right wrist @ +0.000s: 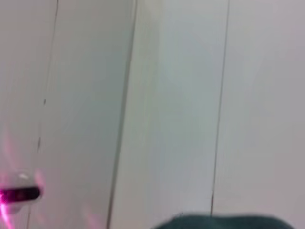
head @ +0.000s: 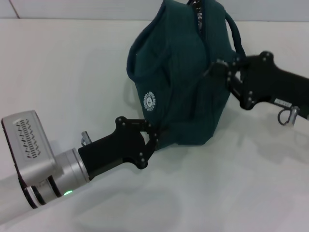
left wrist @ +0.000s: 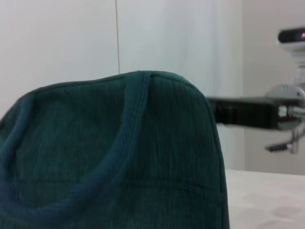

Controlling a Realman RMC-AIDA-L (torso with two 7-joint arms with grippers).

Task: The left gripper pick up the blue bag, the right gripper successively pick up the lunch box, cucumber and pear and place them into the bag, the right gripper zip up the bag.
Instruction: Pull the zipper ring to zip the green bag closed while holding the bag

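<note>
1. While the blue bag (head: pixel 178 82) stands upright on the white tabletop (head: pixel 72 72), both arms are engaged with it, one at each side.
2. Left gripper (head: pixel 157 135): positioned at the bag's lower near corner, jaws closed down on a fold of the fabric there. Judged to be holding the bag steady.
3. Right gripper (head: pixel 224 72): positioned against the bag's upper right side, just beside the dark carrying strap (head: pixel 235 36). The fingertips are pressed into the fabric; they are nearly shut, but whether they are clamped on anything cannot be told.
4. Zipper (head: pixel 198 14): the track shows at the crown of the bag, running up and away from the camera along the top seam. It lies above and slightly left of the right gripper, which is the nearer arm to it. The pull tab cannot be made out.
5. Lunch box, cucumber and pear: none visible on the tabletop. Judged to be inside the bag, leaving the zipping step in hand.
6. Markings: a round white emblem (head: pixel 150 101) sits on the bag's front panel; its ring of lettering is too small to read.
7. Left wrist view: shows the bag's side (left wrist: pixel 119 157) with a strap (left wrist: pixel 128 124) curving across it, and the right arm (left wrist: pixel 248 112) beyond.
</note>
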